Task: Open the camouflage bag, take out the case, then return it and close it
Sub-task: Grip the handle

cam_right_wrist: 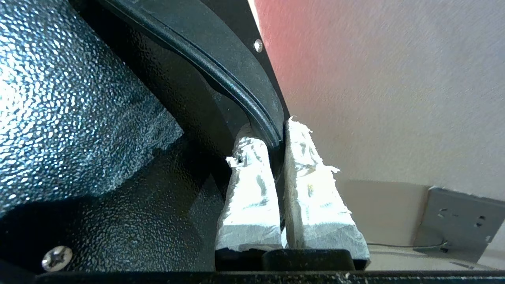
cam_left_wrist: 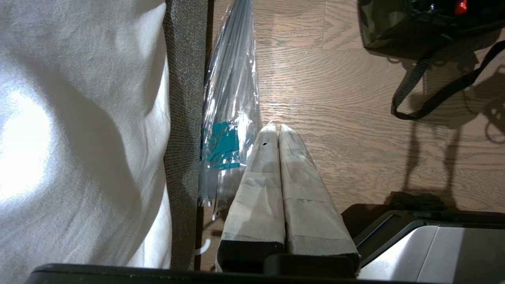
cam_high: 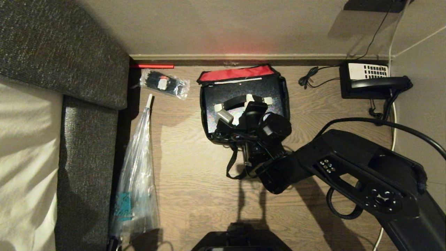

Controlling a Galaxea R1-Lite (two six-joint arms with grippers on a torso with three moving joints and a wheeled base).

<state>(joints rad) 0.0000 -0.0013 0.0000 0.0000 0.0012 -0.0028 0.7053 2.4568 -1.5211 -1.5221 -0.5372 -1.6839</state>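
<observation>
A wooden floor (cam_high: 195, 195) fills the head view, bounded by a grey upholstered bed edge (cam_high: 87, 139) on the robot's left and a skirting board and wall at the far side. The camouflage bag (cam_high: 209, 134) sits on the floor against that wall, its lid folded back so the red lining (cam_high: 237, 74) faces up and the mouth is open. The case (cam_high: 212, 104), glittery black and nearly as wide as the bag, stands in that mouth with its handle (cam_high: 237, 101) uppermost, which is why the arm comes at it from above. The right gripper (cam_right_wrist: 276, 150) is clamped shut on the curved black handle, one taped finger on each side of the bar, a hold that seems meant for lifting the case straight out or lowering it back in. A loose strap (cam_high: 231, 164) trails from the bag toward the robot. A clear plastic umbrella (cam_high: 136, 167) lies along the bed, a small packet (cam_high: 163, 83) near the wall, a black telephone (cam_high: 373, 82) far right. The left gripper (cam_left_wrist: 278, 132) hangs idle beside the bed, fingers pressed together on nothing
</observation>
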